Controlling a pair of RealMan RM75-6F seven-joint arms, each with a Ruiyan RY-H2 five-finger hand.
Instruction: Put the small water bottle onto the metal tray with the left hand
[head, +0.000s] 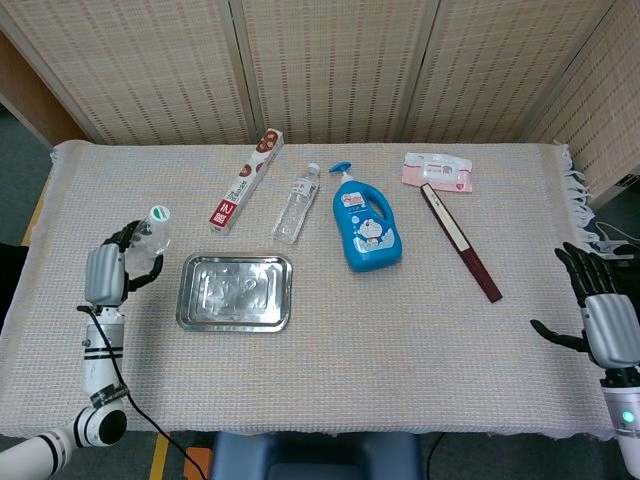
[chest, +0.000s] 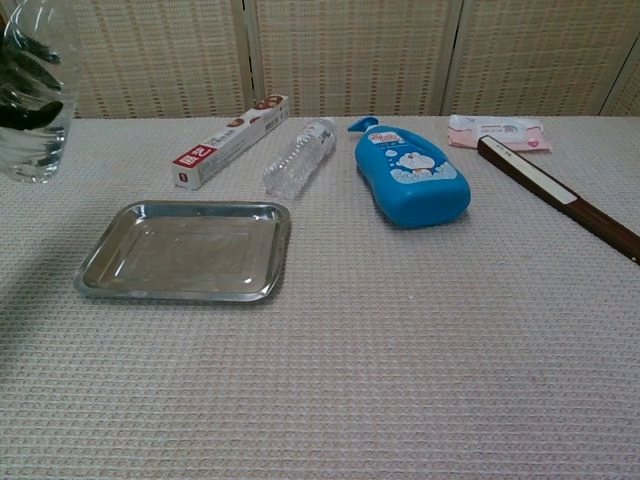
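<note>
Left hand (head: 108, 272) clamps the bottle (head: 147, 240) round its body near the tabletop's left edge beside the tray (head: 235, 292); thin, slick plastic probably dents.

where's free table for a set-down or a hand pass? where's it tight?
Free: the metal tray is bare inside; the wide cloth strip nearer the robot than the tray; the patch between blue detergent bottle and right hand. Tight: far row, foil box, lying bottle, detergent, wipes pack.
</note>
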